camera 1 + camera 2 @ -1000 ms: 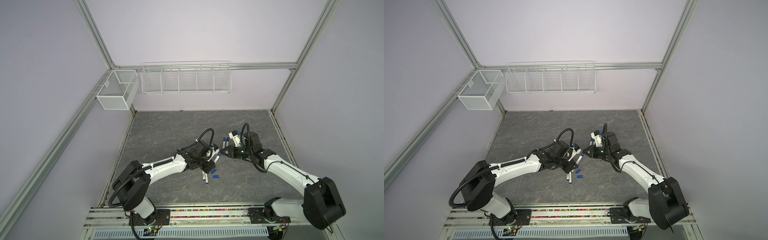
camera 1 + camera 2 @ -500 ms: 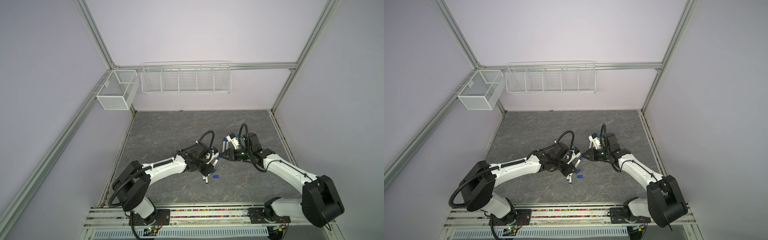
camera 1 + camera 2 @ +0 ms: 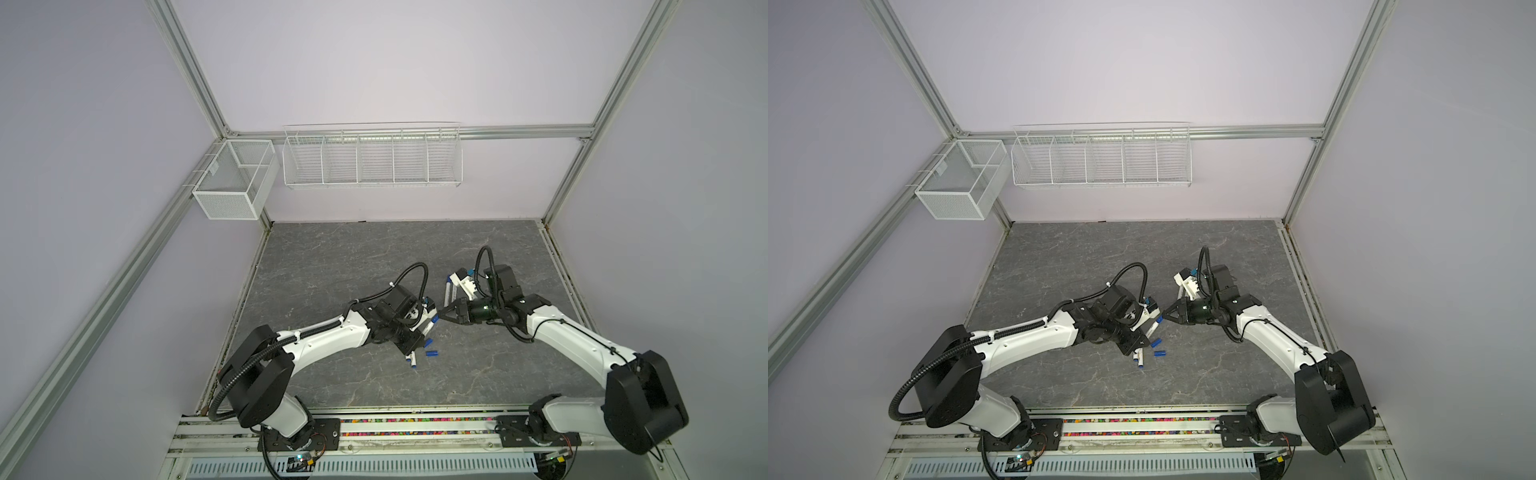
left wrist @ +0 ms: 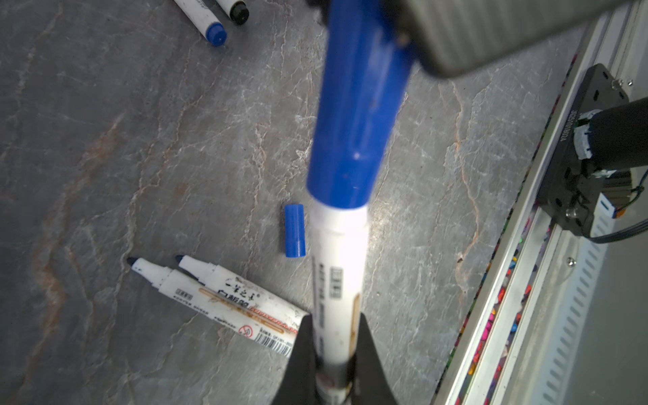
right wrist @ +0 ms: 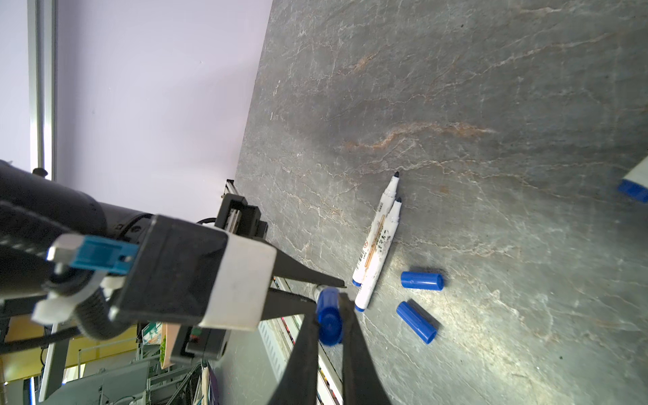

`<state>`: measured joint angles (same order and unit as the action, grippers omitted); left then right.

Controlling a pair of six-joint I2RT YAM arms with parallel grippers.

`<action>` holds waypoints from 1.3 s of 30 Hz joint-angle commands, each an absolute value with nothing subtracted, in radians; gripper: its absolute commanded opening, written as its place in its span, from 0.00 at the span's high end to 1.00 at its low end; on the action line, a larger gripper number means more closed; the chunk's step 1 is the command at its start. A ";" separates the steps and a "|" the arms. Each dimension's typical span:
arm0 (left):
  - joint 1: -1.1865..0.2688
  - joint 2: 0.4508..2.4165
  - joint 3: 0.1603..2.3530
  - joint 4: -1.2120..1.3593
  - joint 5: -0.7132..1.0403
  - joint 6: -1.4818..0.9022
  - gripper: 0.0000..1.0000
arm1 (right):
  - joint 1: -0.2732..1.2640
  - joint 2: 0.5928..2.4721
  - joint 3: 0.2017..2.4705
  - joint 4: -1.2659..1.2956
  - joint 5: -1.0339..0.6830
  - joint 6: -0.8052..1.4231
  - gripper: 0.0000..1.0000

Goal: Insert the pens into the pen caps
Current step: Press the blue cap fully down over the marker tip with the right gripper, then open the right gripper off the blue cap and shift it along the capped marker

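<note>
1. Barrel print on the pens: Chinese characters, a barcode, a red prohibition icon. Finer text is unreadable.
2. Count: one held pen, two uncapped pens lying touching, two loose blue caps beside them, two more pens apart.
3. Left gripper is clamped on the held pen's barrel. Right gripper is clamped on the blue cap over its tip.
4. The cluster sits mid-mat, towards the front rail, with bare mat behind.
</note>
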<state>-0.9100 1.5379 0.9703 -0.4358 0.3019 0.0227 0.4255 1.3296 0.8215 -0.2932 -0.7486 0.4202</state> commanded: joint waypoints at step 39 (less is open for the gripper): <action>-0.910 1.377 0.947 -0.168 0.308 0.199 1.00 | 0.611 1.488 0.949 -0.533 -0.888 0.322 0.89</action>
